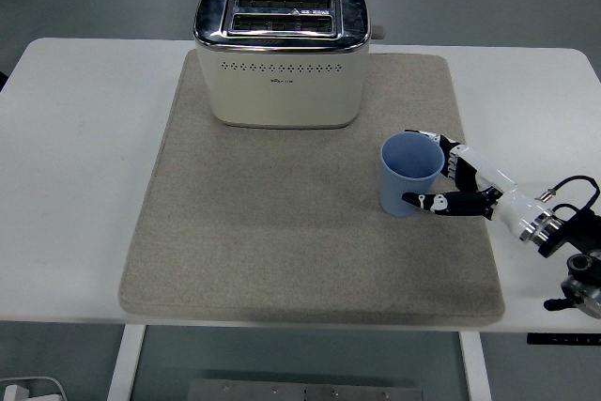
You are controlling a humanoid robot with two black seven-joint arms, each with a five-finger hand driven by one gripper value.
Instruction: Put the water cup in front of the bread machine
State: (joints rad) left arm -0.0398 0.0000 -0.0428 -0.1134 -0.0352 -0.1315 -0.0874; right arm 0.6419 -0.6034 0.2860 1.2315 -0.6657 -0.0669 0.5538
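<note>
The toaster (282, 58) has a polished chrome top that mirrors the light, above a smooth cream body with a soft sheen (painted metal or plastic, hard to tell). Under it lies a beige mat (310, 223) of coarse, felt-like cloth, quite matt. The blue cup (409, 174) looks like smooth matt plastic. The right hand (457, 185) is of glossy black and white hard plastic, with a bright metal ring at the wrist. The white table (84, 185) is smooth and dull.
</note>
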